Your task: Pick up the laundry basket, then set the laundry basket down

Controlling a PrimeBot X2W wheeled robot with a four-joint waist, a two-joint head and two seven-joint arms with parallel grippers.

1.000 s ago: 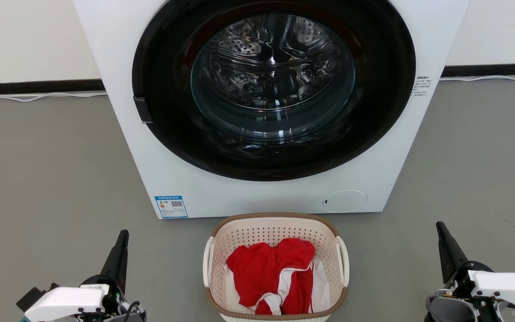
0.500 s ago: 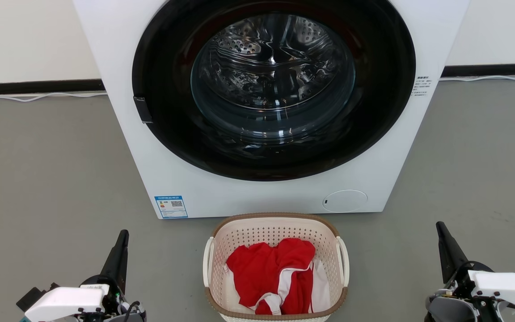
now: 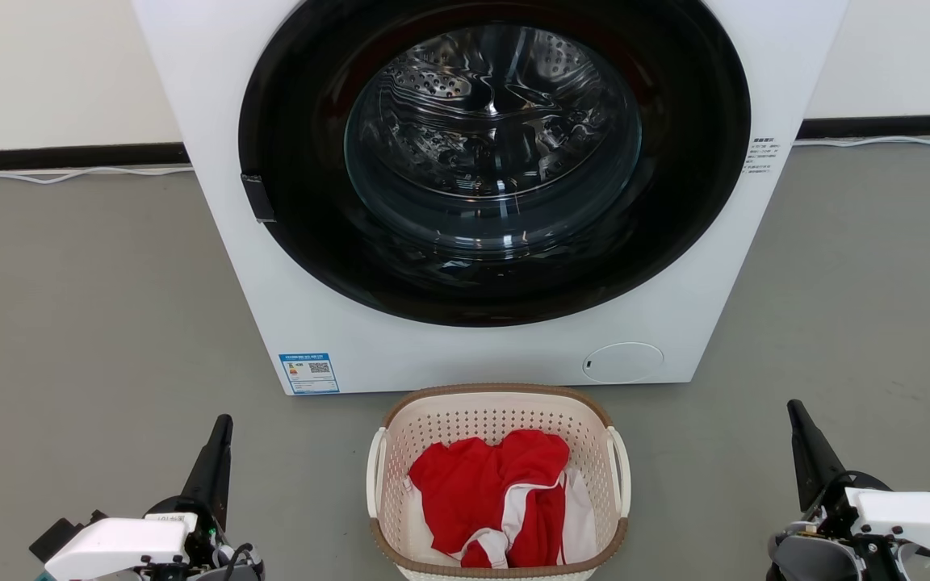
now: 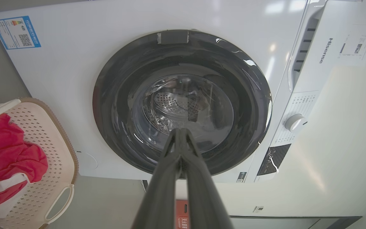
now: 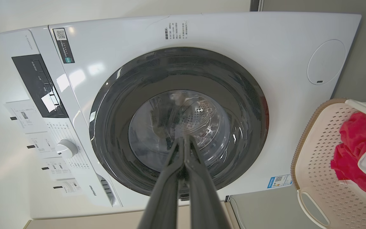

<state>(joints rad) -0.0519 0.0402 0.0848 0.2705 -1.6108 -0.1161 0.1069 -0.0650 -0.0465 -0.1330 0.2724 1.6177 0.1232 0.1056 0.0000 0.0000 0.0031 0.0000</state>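
So we've got the laundry basket sitting on the floor right in front of the washing machine, with red and white clothes piled inside. Our left tool and right tool are both pinched closed with nothing in them. There's one off to each side of the basket, well apart from it, fingers pointing toward the machine.

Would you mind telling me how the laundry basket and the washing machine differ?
The washing machine dwarfs the laundry basket. The machine's drum looks empty; the basket holds red and white clothing. The machine is smooth-sided; the basket is perforated. Both are pale.
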